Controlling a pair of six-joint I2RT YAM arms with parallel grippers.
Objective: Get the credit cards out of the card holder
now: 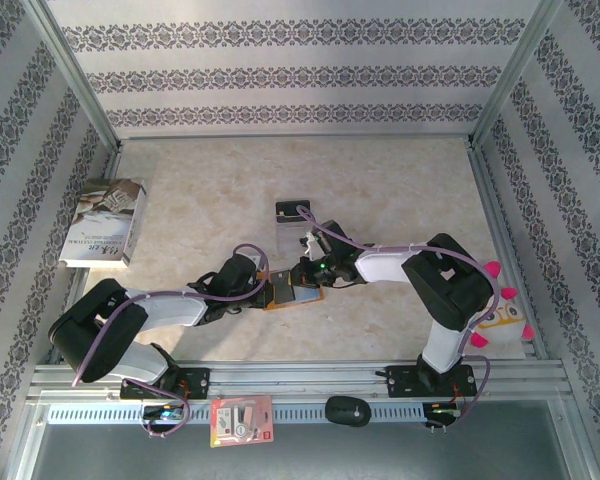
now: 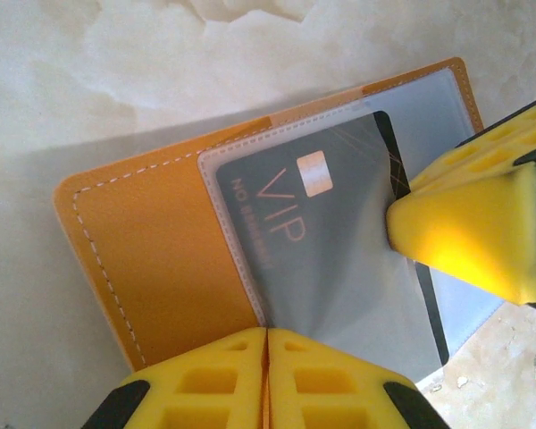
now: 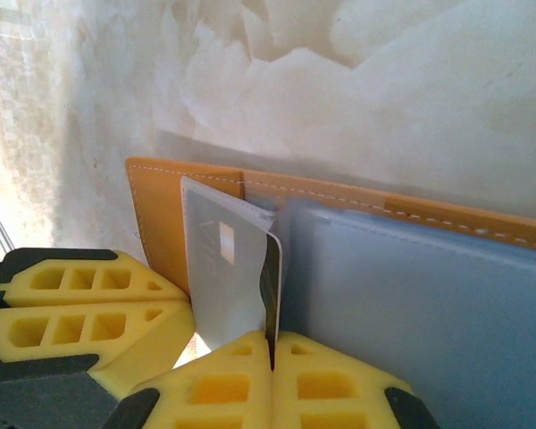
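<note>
The left gripper (image 2: 268, 335) has its yellow fingers (image 2: 205, 380) nearly together with a slight gap, tips on the near edge of the open orange card holder (image 2: 161, 241); whether they pinch the leather I cannot tell. The holder lies on the pale table (image 1: 400, 180) between the two arms. In its clear sleeve (image 2: 375, 313) sits a black VIP credit card (image 2: 322, 232). The right gripper (image 3: 272, 344) is closed, nipping that card's edge. Beyond stands a clear plastic stand (image 1: 295, 215).

Credit card (image 2: 339, 241) inside card holder (image 2: 161, 250)
</note>
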